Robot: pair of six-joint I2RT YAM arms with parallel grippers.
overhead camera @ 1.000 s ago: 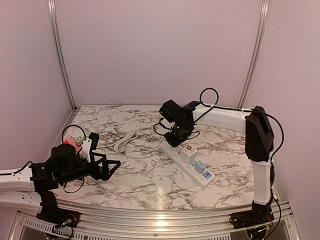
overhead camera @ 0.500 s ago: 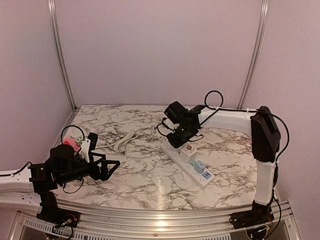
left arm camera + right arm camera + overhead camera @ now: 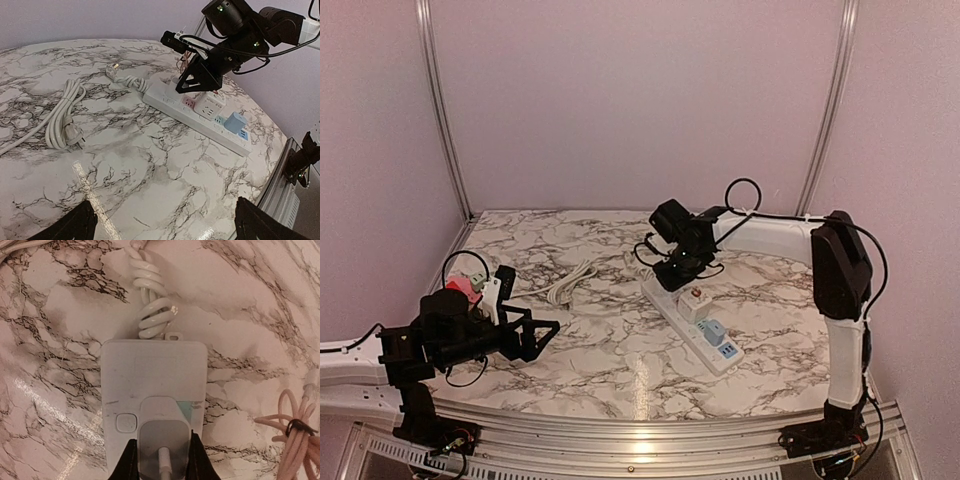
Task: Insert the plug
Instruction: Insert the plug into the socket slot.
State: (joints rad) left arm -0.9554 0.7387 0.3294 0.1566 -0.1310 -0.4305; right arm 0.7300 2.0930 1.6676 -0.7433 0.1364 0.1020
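Note:
A white power strip (image 3: 150, 370) lies on the marble table, with its coiled cord at the far end. It also shows in the top view (image 3: 672, 303) and in the left wrist view (image 3: 170, 100). A white plug (image 3: 161, 412) stands on the strip's end socket beside a small square button. My right gripper (image 3: 162, 447) is shut on the plug, one finger on each side. In the top view, the right gripper (image 3: 672, 268) is over the strip's far end. My left gripper (image 3: 542, 328) is open and empty, raised over the table at the front left, far from the strip.
A white adapter with an orange dot (image 3: 695, 303) and a blue adapter (image 3: 713, 332) sit in the strip. A coiled white cable (image 3: 570, 283) lies left of the strip. A pink cable bundle (image 3: 295, 440) lies right of the strip. A pink and green object (image 3: 470, 283) sits behind the left arm.
My right arm has shifted slightly right over the strip's far end, still holding the plug. The strip's near end has slid a little to the left. The left arm has not moved.

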